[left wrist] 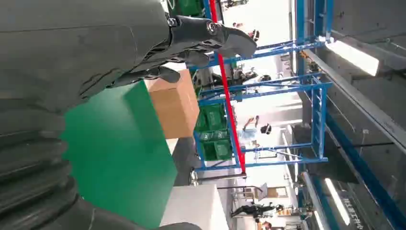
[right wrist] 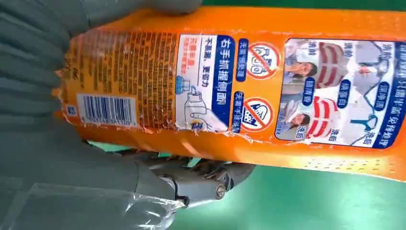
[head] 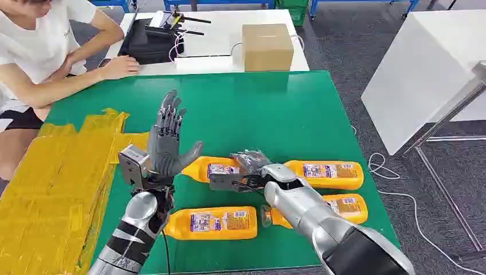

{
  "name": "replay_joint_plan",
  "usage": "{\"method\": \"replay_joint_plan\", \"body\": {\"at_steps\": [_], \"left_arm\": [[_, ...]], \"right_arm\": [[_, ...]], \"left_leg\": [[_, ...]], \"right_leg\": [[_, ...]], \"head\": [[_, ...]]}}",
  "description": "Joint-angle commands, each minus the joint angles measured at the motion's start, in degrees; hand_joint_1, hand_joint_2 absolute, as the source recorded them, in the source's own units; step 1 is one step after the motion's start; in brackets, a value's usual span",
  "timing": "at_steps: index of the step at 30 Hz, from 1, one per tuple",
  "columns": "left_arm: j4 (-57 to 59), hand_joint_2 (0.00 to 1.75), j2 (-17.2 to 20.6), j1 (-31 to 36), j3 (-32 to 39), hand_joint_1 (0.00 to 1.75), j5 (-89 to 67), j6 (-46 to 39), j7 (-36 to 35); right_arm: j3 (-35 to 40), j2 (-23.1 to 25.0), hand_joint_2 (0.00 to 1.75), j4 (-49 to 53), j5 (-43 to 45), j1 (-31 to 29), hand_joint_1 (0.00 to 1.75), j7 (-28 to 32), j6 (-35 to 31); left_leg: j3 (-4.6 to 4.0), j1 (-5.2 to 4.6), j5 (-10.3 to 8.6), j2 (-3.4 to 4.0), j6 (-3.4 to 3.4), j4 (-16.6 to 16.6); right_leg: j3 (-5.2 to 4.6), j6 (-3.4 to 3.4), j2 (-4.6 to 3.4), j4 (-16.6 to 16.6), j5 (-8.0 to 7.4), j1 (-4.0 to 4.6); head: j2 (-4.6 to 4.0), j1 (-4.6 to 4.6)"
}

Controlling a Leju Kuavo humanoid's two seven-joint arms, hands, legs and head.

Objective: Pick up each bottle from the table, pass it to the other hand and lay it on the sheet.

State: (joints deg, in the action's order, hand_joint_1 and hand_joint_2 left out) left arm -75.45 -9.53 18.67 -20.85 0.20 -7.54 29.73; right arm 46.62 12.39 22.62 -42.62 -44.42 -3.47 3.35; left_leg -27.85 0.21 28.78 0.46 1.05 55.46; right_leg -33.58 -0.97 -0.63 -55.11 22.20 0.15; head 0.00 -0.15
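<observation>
Nearest the head camera, the silver right arm is seen reaching in from the lower right, and the right hand point(head: 250, 162) is laid over an orange bottle point(head: 215, 169) lying on the green table point(head: 258, 109). A second bottle point(head: 326, 173) lies just beyond the wrist, a third bottle point(head: 211, 223) is seen close to the near edge, and a fourth bottle point(head: 344, 207) is partly hidden by the right forearm. The left hand point(head: 166, 140) is raised upright with fingers spread and nothing in it. Yellow sheet point(head: 57, 189) is spread along the table's left side. A person point(head: 40, 51) is seated at the far left, and a cardboard box point(head: 267, 47) stands on a white table point(head: 223, 34).

From the left wrist, the empty left hand's fingers point(left wrist: 215, 36) are seen held above the green table.

From the right wrist, the orange bottle point(right wrist: 239, 91) is seen grasped, the hand's fingers point(right wrist: 201, 179) curled beneath it.
</observation>
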Motion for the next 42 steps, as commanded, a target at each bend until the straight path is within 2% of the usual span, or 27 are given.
{"method": "replay_joint_plan", "body": {"at_steps": [1, 6, 11, 14, 16, 18, 22, 25, 29, 30, 31, 33, 37, 42], "left_arm": [[3.6, 1.75, 0.7, 2.0, -0.9, 0.0, 0.1, 0.0, 0.0], [3.6, 1.75, 0.7, 2.0, -0.9, 0.0, 0.1, 0.0, 0.0], [1.6, 1.75, 1.2, 1.1, -1.1, 0.0, -1.0, -0.6, 0.4], [-0.2, 1.75, 1.5, 0.0, -0.8, 0.0, -1.4, -0.9, 0.4], [-1.6, 1.75, 1.8, -0.9, -0.5, 0.0, -0.1, 0.3, 0.1], [-2.8, 1.75, 2.2, -1.7, -0.2, 0.0, 1.2, 1.3, 0.3], [-5.1, 1.75, 3.4, -3.1, 0.6, 0.0, 2.2, 2.3, 0.5], [-6.3, 1.75, 4.5, -3.4, 0.7, 0.0, 4.1, 4.1, -1.0], [-5.8, 1.75, 6.7, -3.1, 1.0, 0.0, 3.9, 7.3, -4.5], [-5.7, 1.75, 6.8, -3.1, 1.2, 0.0, 3.9, 7.4, -4.6], [-5.5, 1.75, 6.8, -3.0, 1.2, 0.0, 4.1, 7.9, -4.9], [-3.9, 1.75, 7.6, -1.7, 0.6, 0.0, 7.6, 13.5, -8.1], [-0.4, 1.75, 8.1, 1.3, -0.3, 0.0, 11.1, 18.9, -10.4], [2.8, 1.75, 8.2, 5.2, -2.6, 0.0, 11.0, 20.0, -11.9]], "right_arm": [[1.1, -0.3, 1.75, -3.4, -0.1, -0.6, 1.75, -0.5, -3.9], [1.1, -0.3, 1.75, -3.4, -0.1, -0.6, 1.75, -0.5, -3.9], [-3.8, -0.5, 1.75, -1.5, 2.5, 0.8, 1.75, 2.2, -12.3], [-9.0, -1.2, 1.75, 0.7, 4.6, 2.3, 1.75, 5.4, -21.5], [-14.6, -1.7, 1.75, 4.8, 8.1, 4.5, 1.75, 12.1, -28.4], [-18.8, -2.3, 1.75, 8.1, 11.4, 6.5, 1.75, 17.8, -30.7], [-29.0, -3.3, 1.75, 23.2, 20.9, 14.0, 1.75, 29.4, -36.0], [-32.9, -4.1, 1.75, 36.2, 26.0, 20.4, 1.75, 34.1, -35.7], [-36.5, -3.7, 1.75, 49.2, 31.5, 28.2, 1.75, 35.5, -32.1], [-36.6, -3.7, 1.75, 49.7, 31.5, 28.6, 1.75, 35.5, -32.1], [-36.8, -3.6, 1.75, 50.2, 31.8, 29.0, 1.75, 35.6, -32.0], [-37.4, -3.3, 1.75, 52.6, 35.9, 30.6, 1.75, 37.7, -28.2], [-36.1, -2.9, 1.75, 54.4, 39.9, 32.1, 1.75, 38.5, -21.3], [-32.1, -2.5, 1.75, 53.3, 39.6, 31.6, 1.75, 38.8, -18.4]], "left_leg": [[0.08, 0.02, 0.01, -0.13, -0.03, 0.0], [0.11, 0.01, 0.03, -0.13, -0.03, -0.1], [0.05, 0.0, 0.0, -0.1, -0.01, 0.0], [0.22, 0.06, 0.08, -0.21, -0.06, 0.0], [0.0, 0.01, 0.02, -0.07, -0.02, 0.0], [0.0, 0.03, 0.03, -0.09, -0.02, 0.0], [0.08, 0.04, 0.05, -0.13, -0.04, -0.1], [0.01, 0.03, 0.05, -0.23, -0.04, 0.0], [0.14, 0.07, 0.11, -0.35, -0.09, -0.1], [-0.14, 0.0, 0.01, -0.22, -0.03, -0.1], [-0.03, 0.03, 0.06, -0.27, -0.06, 0.0], [-0.14, 0.01, 0.03, -0.21, -0.03, 0.0], [-0.09, 0.03, 0.04, -0.31, -0.05, 0.0], [-0.08, 0.02, 0.04, -0.24, -0.04, 0.0]], "right_leg": [[0.12, -0.03, 0.14, 0.0, 0.04, 0.01], [0.14, -0.04, 0.13, 0.0, 0.06, 0.01], [0.08, -0.03, 0.11, 0.0, 0.03, 0.0], [0.29, -0.07, 0.23, 0.1, 0.12, 0.05], [0.05, -0.03, 0.08, 0.0, 0.03, 0.0], [0.07, -0.03, 0.09, 0.0, 0.04, 0.02], [0.16, -0.04, 0.14, 0.1, 0.07, 0.04], [0.13, -0.03, 0.22, 0.0, 0.1, 0.03], [0.26, -0.04, 0.36, 0.0, 0.19, 0.06], [-0.03, -0.01, 0.22, 0.0, 0.05, -0.01], [0.08, -0.01, 0.28, 0.0, 0.11, 0.02], [-0.03, -0.01, 0.21, 0.0, 0.05, 0.0], [0.0, -0.01, 0.31, 0.0, 0.08, 0.02], [-0.01, -0.02, 0.24, 0.0, 0.06, 0.02]], "head": [[0.0, 0.0], [0.0, 0.0], [0.0, 0.0], [0.0, 0.0], [0.0, 0.02], [0.0, 0.0], [0.0, 0.02], [0.0, 0.0], [0.0, -0.02], [0.0, 0.02], [0.0, -0.02], [0.0, -0.02], [0.0, 0.0], [0.0, 0.0]]}}
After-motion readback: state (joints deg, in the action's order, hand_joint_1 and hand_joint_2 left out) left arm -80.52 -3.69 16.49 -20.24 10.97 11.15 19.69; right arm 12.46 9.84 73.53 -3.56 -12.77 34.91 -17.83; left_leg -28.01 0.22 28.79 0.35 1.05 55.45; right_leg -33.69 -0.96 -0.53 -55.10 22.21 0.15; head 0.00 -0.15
